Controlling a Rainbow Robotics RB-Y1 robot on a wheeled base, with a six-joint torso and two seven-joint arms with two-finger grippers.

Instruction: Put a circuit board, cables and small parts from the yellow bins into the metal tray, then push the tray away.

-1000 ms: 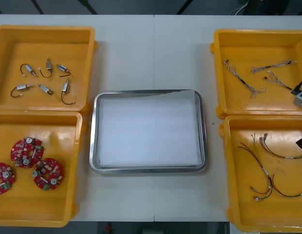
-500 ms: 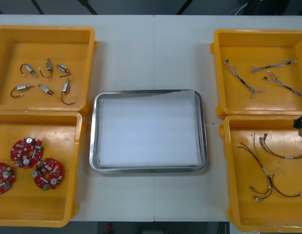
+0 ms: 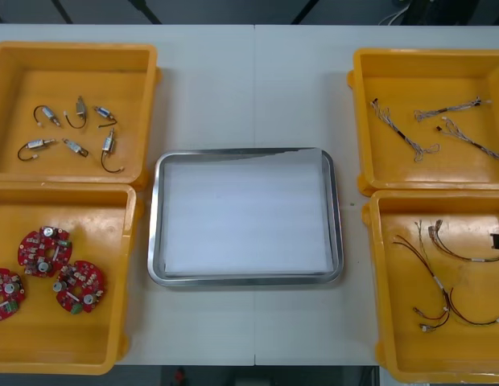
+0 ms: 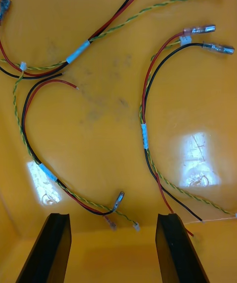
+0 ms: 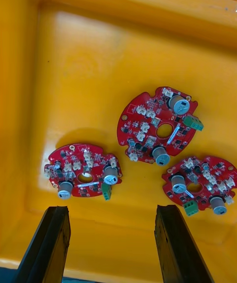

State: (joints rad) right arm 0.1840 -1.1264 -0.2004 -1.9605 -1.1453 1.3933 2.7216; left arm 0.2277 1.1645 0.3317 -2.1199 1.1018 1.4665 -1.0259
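Looking at this one, nothing's loaded yet, so I'd call it the very start. Big light table (image 3: 249, 88), with the metal tray (image 3: 155, 221) in the middle of it, white inside and bare. Four yellow bins (image 3: 358, 121) flank the tray:
- board bin (image 3: 80, 217): left of the tray, on the robot's side
- parts bin (image 3: 72, 68): left of the tray, on the far side
- near cable bin (image 3: 410, 346): right of the tray, on the robot's side
- far cable bin (image 3: 426, 80): right of the tray, further out

Left gripper (image 5: 112, 248) hangs over the board bin, well left of the tray, fingers spread with nothing between them. Right gripper (image 4: 112, 251) hangs over the near cable bin, well right of the tray, also spread wide and holding nothing.

Three round red circuit boards (image 5: 157, 125) lie flat under the left gripper. My guess is they're stiff and light but fragile on top, so take one by its bare edge, not across the grey cans or the green connector.

The red, black and yellow cables (image 4: 144, 130) look limp and light. Pinching at a white sleeve, where the strands are bundled, should lift the whole lot. Thin twisted cables (image 3: 404, 137) lie in the far cable bin.

Small metal parts (image 3: 72, 133) look fiddly and probably slippery, smooth bodies with wire hooks.
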